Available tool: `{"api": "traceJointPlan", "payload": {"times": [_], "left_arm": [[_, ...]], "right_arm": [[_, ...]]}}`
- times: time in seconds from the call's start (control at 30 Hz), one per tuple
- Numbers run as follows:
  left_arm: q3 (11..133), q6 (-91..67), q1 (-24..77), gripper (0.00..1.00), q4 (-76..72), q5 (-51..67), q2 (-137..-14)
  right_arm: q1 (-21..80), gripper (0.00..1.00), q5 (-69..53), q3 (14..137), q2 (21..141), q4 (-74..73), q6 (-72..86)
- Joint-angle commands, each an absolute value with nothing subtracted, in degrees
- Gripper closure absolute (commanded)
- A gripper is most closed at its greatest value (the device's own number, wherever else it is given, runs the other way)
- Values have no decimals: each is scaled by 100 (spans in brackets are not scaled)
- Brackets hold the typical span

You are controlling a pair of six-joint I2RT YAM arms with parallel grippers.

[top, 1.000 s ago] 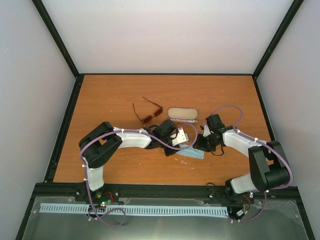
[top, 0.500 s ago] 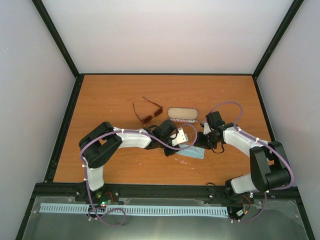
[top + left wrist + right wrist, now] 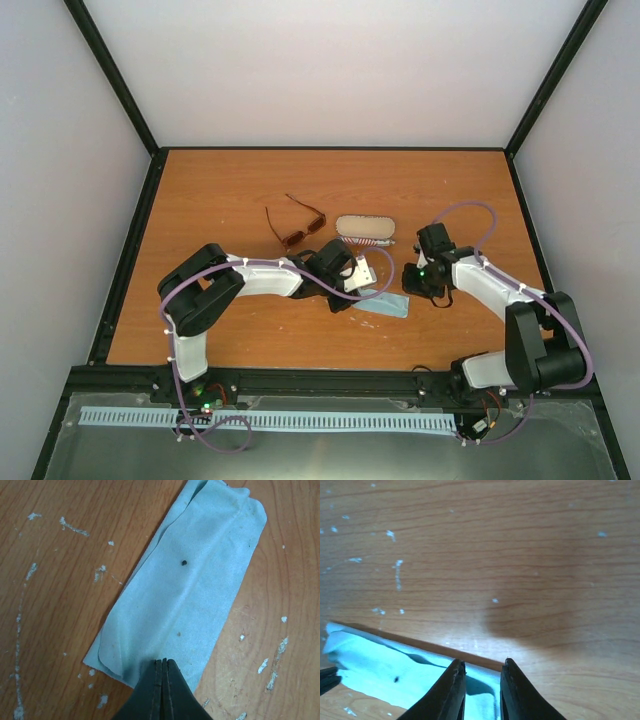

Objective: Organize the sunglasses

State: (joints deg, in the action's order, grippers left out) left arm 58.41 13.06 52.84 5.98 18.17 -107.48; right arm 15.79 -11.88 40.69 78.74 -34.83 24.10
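Note:
The sunglasses (image 3: pixel 296 226), thin dark reddish-brown with tinted lenses, lie open on the table behind the left arm, with no gripper touching them. My left gripper (image 3: pixel 364 293) is shut, its tips (image 3: pixel 162 661) pressed on the near edge of a folded light blue cloth (image 3: pixel 190 585). My right gripper (image 3: pixel 409 288) is open with a narrow gap (image 3: pixel 484 664), just above the right end of the cloth (image 3: pixel 395 672), holding nothing. The sunglasses are out of both wrist views.
An oval patterned case (image 3: pixel 365 229) lies shut just right of the sunglasses, behind the cloth (image 3: pixel 385 305). The wooden table (image 3: pixel 220 330) is ringed by a black frame and white walls. The left gripper's tip shows at the right wrist view's left edge (image 3: pixel 327 676).
My right gripper has drawn back to the right, away from the cloth's end. The left arm, cloth, sunglasses and case have not moved.

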Motion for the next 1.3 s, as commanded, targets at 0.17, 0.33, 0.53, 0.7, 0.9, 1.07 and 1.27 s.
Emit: {"api": "traceJointPlan", "payload": {"times": [0.17, 0.33, 0.53, 0.7, 0.9, 1.07, 1.27], "left_arm": [[5823, 1413, 5335, 99, 511, 1806, -10565], [5816, 1415, 5335, 99, 498, 1795, -10560], [5769, 1313, 5273, 65, 345, 1314, -10305], [5960, 1203, 4708, 37, 530, 1326, -9862], [5929, 1288, 4077, 66, 670, 1481, -9683], [5714, 1388, 3881, 77, 748, 1608, -9703], [5537, 1289, 3759, 77, 692, 1709, -9683]], "right_arm": [[1477, 82, -954, 3875, 7900, -3616, 2565], [1482, 83, -1247, 3868, 7634, -3496, 2518], [1493, 82, -1616, 3887, 7259, -3343, 2563], [1634, 84, -1778, 4053, 7246, -3298, 2552], [2409, 87, -1532, 4358, 7721, -3364, 2616], [2819, 83, -1353, 4443, 8007, -3242, 2874], [2987, 83, -1050, 4557, 8332, -3295, 3055]]}}
